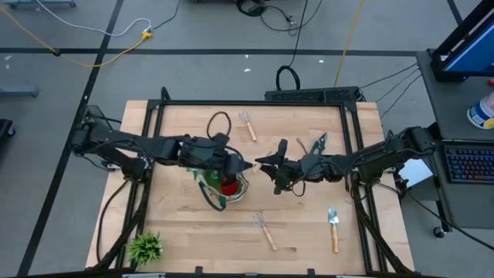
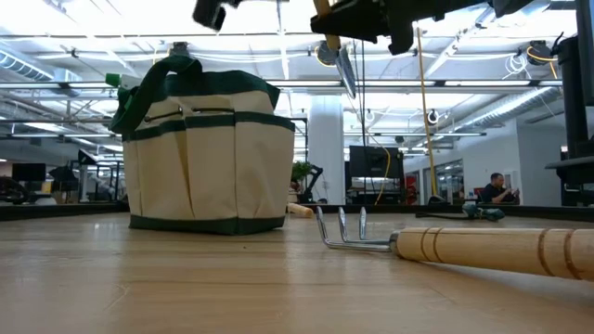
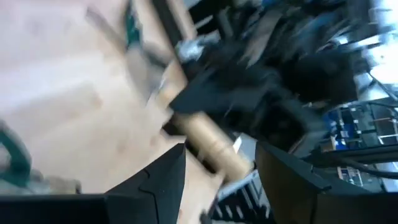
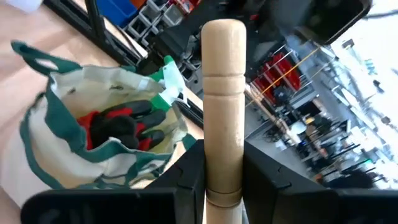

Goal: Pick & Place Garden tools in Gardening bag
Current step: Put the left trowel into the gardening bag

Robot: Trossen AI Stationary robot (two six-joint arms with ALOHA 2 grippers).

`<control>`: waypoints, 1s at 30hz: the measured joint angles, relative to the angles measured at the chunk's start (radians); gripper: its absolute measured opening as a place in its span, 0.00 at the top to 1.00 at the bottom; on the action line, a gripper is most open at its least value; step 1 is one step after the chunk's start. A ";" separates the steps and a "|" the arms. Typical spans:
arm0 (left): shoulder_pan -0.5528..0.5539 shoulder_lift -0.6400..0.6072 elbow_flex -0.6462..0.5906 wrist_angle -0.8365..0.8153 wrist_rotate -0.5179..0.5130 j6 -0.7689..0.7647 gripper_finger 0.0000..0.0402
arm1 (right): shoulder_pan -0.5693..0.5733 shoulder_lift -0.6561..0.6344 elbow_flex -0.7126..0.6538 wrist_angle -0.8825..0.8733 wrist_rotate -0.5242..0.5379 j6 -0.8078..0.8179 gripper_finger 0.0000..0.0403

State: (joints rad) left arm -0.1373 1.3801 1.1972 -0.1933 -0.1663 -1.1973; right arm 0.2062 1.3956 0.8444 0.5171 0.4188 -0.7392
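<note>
From above, a pale wooden table (image 1: 309,232) stands on grey floor, with the bag (image 1: 224,189) at its centre and a trowel (image 1: 333,228) and rake (image 1: 265,230) lying loose. At table height, ceiling lights hang over an open workshop. The left gripper (image 3: 217,171) stands with fingers apart. The right gripper (image 4: 224,180) is clamped on a wooden handle (image 4: 222,106) above the bag.

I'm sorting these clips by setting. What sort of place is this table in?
Probably a robotics lab or workshop in a big open hall: ceiling strip lights and a person at a desk beyond the table, cables on the grey floor, a keyboard beside it.
</note>
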 joint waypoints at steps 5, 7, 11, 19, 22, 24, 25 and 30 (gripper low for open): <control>0.017 -0.061 0.003 -0.095 -0.059 0.160 0.50 | 0.001 0.000 0.000 -0.028 -0.012 0.120 0.84; 0.021 -0.096 0.004 -0.151 -0.082 0.216 0.50 | 0.001 -0.009 0.000 -0.028 -0.064 0.181 0.84; 0.021 -0.160 0.005 -0.251 -0.107 0.309 0.50 | 0.001 -0.022 0.001 0.016 -0.196 0.341 0.84; 0.009 -0.274 0.004 -0.529 -0.189 0.347 0.50 | -0.002 -0.023 0.002 0.265 -0.318 0.568 0.84; 0.002 -0.303 0.002 -0.606 -0.232 0.357 0.50 | -0.008 -0.023 0.023 0.281 -0.319 0.593 0.84; -0.001 -0.321 0.003 -0.638 -0.250 0.373 0.50 | -0.014 -0.023 0.042 0.280 -0.317 0.597 0.84; -0.002 -0.327 0.002 -0.647 -0.254 0.387 0.50 | -0.017 -0.022 0.052 0.281 -0.316 0.597 0.84; -0.019 -0.349 0.003 -0.658 -0.254 0.457 0.50 | -0.037 0.024 0.120 0.290 -0.344 0.606 0.84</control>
State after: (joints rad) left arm -0.1566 1.0310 1.2003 -0.8508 -0.4206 -0.7407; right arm 0.1694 1.4195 0.9643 0.8069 0.0747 -0.1333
